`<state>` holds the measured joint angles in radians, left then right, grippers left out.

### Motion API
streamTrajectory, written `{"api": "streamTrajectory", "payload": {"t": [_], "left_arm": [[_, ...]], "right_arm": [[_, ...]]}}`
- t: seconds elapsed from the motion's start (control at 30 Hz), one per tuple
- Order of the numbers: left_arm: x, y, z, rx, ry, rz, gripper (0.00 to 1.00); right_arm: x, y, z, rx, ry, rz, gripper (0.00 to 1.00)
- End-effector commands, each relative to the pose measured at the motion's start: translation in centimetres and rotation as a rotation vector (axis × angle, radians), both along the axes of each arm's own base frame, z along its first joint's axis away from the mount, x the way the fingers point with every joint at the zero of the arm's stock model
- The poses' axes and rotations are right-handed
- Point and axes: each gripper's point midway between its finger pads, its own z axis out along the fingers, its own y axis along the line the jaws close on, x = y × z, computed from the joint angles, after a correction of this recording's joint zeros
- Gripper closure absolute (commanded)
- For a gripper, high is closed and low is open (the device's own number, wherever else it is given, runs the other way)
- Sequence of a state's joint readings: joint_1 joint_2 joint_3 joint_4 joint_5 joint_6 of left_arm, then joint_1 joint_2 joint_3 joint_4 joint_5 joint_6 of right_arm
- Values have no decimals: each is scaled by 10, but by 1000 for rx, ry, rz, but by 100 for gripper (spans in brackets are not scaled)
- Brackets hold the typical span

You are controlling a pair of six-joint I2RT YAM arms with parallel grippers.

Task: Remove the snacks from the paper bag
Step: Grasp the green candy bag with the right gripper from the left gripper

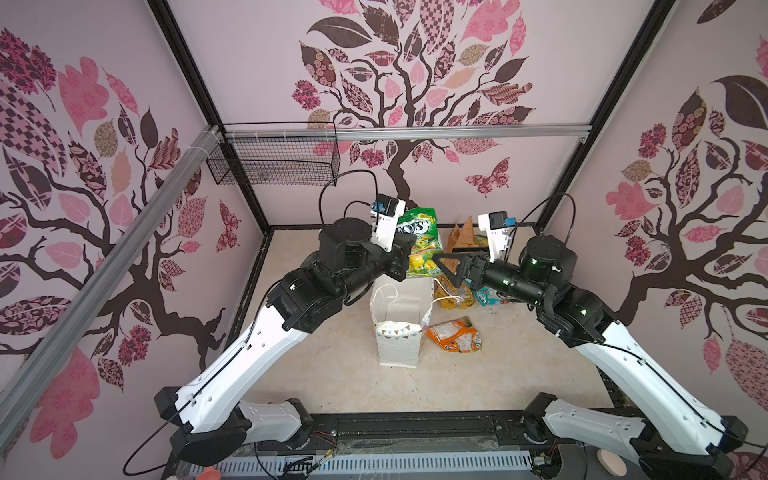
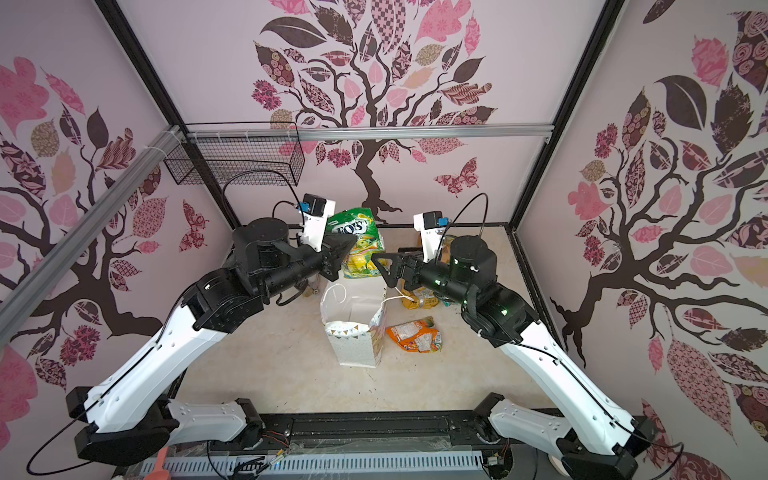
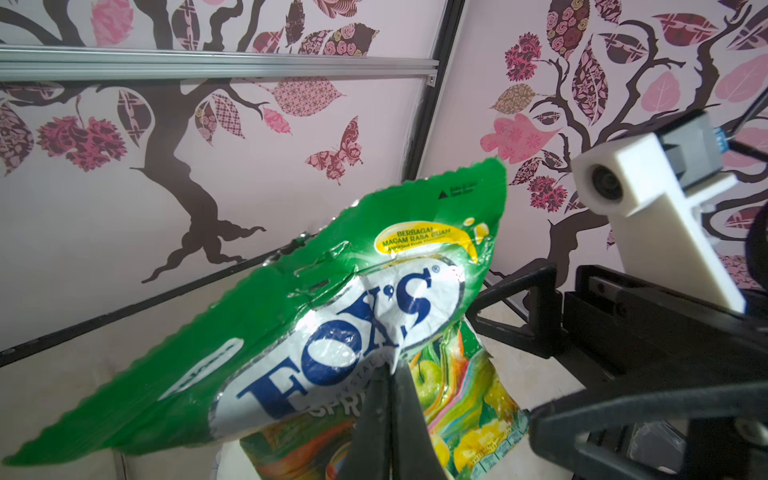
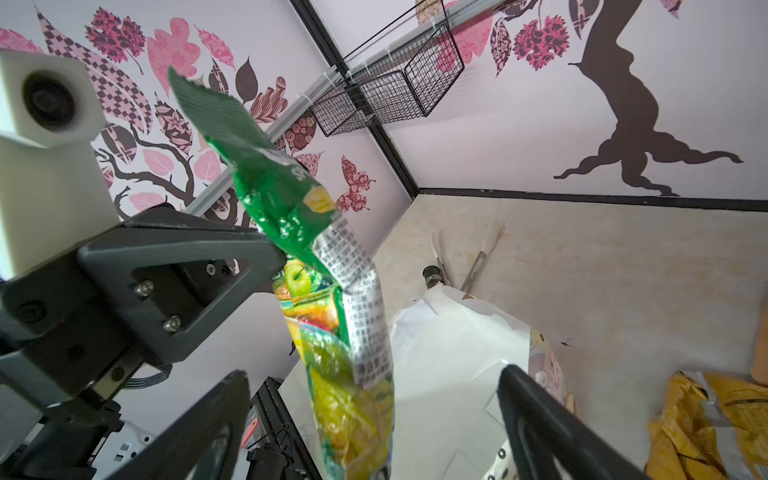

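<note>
Left pincer (image 3: 390,370) is clamped on the green Fox's packet (image 1: 419,245), which hangs just above the paper bag (image 1: 399,345) standing on the surface. The packet looks like light, crinkly, slippery film, so I'd pinch the flat seal edge, not the lumpy belly. Right pincer (image 4: 370,386) is spread wide just beside the packet's lower end, apparently not touching it. The bag's bottom is hard to see, and the right arm hides part of the teal packet (image 1: 488,296).

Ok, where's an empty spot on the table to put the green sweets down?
The widest bare table is in front of the paper bag, between the two arms. Also bare: right of the orange packet. Behind that it's crowded: yellow packet, teal packet, brown paper.
</note>
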<state>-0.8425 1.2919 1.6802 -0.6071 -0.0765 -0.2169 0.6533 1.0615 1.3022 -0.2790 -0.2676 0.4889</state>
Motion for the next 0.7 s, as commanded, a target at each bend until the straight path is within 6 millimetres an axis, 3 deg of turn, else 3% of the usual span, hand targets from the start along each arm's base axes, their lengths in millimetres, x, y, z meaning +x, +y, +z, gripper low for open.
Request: {"api": "streamTrajectory", "payload": {"t": [0.0, 0.3, 0.67], "left_arm": [[-9, -1, 35, -98, -39, -30, 100], [-6, -6, 31, -90, -15, -35, 100], [-4, -7, 26, -79, -8, -30, 100]], "right_arm": [[-5, 13, 14, 62, -16, 71, 11], [-4, 29, 0, 106, 54, 141, 32], [-2, 29, -3, 108, 65, 132, 65]]}}
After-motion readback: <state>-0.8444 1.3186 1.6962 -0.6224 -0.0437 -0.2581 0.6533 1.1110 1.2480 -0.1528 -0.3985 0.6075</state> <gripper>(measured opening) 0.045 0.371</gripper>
